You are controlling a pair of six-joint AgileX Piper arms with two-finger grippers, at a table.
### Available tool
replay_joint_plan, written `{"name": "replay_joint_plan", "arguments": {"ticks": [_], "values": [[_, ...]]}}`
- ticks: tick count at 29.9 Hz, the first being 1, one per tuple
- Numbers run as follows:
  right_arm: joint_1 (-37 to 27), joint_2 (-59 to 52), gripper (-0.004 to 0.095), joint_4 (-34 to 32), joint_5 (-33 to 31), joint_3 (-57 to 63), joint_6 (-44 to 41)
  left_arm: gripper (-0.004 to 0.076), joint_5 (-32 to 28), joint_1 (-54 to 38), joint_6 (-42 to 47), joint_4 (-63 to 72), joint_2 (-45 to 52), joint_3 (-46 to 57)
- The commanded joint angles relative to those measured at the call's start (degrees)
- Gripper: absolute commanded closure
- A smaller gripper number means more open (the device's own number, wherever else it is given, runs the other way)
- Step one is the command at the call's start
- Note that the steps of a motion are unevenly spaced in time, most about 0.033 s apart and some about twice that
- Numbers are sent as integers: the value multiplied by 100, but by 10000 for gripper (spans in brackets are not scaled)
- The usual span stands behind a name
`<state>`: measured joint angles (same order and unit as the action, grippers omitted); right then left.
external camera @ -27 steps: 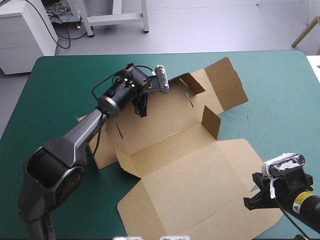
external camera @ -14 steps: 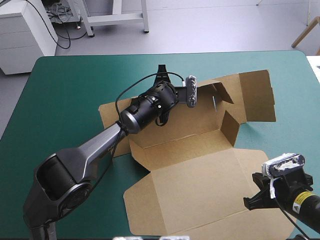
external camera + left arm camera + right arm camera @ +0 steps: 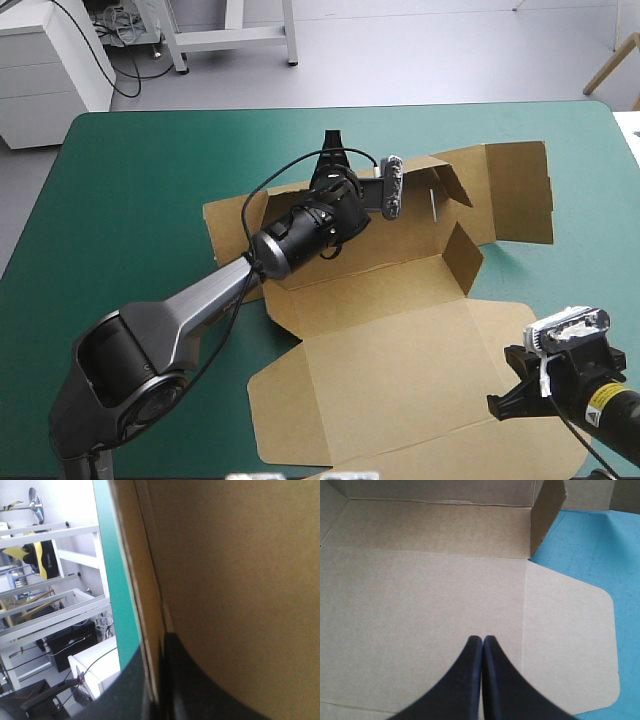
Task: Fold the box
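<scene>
The brown box [image 3: 400, 370] lies as an opened sheet across the middle and right of the teal-green cover [image 3: 130, 180], with a small side flap [image 3: 462, 255] standing upright. My left gripper [image 3: 331, 160] is at the sheet's far edge. In the left wrist view its black fingers [image 3: 159, 680] are all but shut, with an edge of the board [image 3: 240, 580] between them. My right gripper [image 3: 503, 403] hangs over the near right corner of the sheet. It is shut, pointing across the flat lid panel [image 3: 420, 590] toward the upright flap [image 3: 546, 510], and holds nothing.
Bare teal-green cover [image 3: 590, 545] lies to the right of the lid's rounded corner and all along the table's left side. Beyond the board in the left wrist view, a strip of cover [image 3: 117, 595] ends at the table's edge.
My left gripper has swung to the right along the far side, and the box has slid and turned with it toward the table's right. The right gripper has stayed put.
</scene>
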<state>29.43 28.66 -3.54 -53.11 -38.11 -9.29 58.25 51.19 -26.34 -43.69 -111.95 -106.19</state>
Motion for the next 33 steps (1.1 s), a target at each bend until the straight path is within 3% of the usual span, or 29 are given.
{"name": "replay_joint_plan", "arguments": {"ticks": [1, 7, 12, 23, 33], "values": [[-2, 20, 927, -41, 323, -135, 40, 734, -42, 20, 232, -752, 356, 180], [-2, 20, 927, -41, 298, -135, 40, 734, -964, 20, 1538, -1635, 1013, 1600], [-2, 20, 927, -41, 298, -135, 40, 734, -1373, 91, 2396, -2429, 1789, 2832], [-2, 20, 927, -41, 309, -135, 40, 734, -1155, 974, 4633, -5633, 2672, 4655], [-2, 20, 927, -41, 346, -135, 40, 734, -975, 1027, 5216, -5839, 2539, 4924]]}}
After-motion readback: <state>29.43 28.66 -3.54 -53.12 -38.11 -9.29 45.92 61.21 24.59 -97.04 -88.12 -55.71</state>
